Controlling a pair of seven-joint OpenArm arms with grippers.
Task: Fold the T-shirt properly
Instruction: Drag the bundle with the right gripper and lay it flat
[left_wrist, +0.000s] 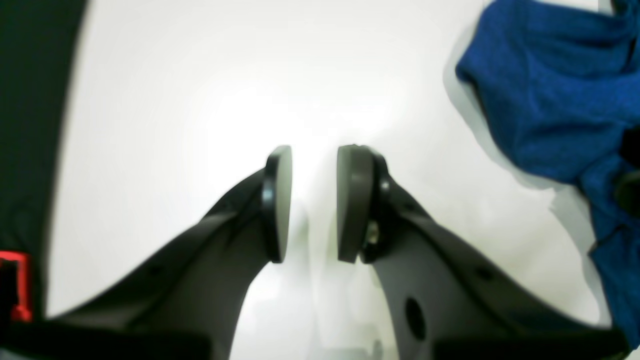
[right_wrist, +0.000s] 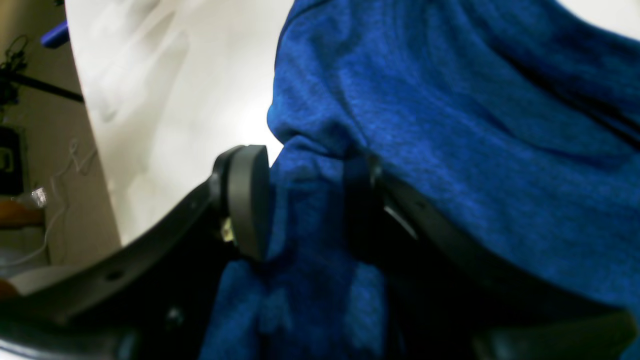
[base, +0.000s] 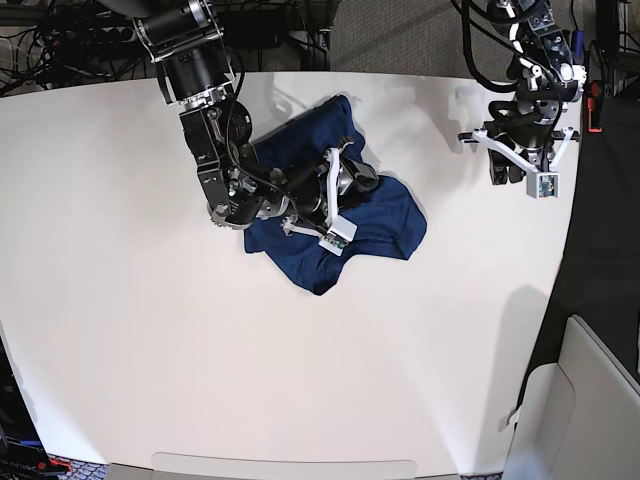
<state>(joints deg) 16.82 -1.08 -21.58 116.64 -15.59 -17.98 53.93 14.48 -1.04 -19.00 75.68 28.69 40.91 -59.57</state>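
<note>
In the right wrist view, the right gripper (right_wrist: 305, 205) fills the lower half of the frame, its jaws part open around a fold of the shirt (right_wrist: 450, 150). One dark round pad (right_wrist: 247, 200) shows plainly at the left of the bunched cloth; the other is mostly buried in blue fabric right of centre. The cloth between the jaws runs down to the bottom edge, and the rest of the garment spreads across the upper right. Beyond it, in the upper left, lies the white table (right_wrist: 165, 100), with cables and dim clutter past its edge at the far left.

In the left wrist view, the left gripper (left_wrist: 314, 200) sits at the lower centre, jaws a narrow gap apart with nothing between them, only bare table showing through. The shirt appears as a blue heap at the right edge of that frame, apart from the gripper. A dark strip runs down the left edge with a small red patch at its foot.

In the base view, the shirt (base: 385, 225) lies crumpled just above the centre of the table (base: 200, 370). The right gripper (base: 345, 180) reaches in from the upper left and is down in the cloth. The left gripper (base: 522, 165) hangs at the upper right near the table's edge, well apart from the shirt.
</note>
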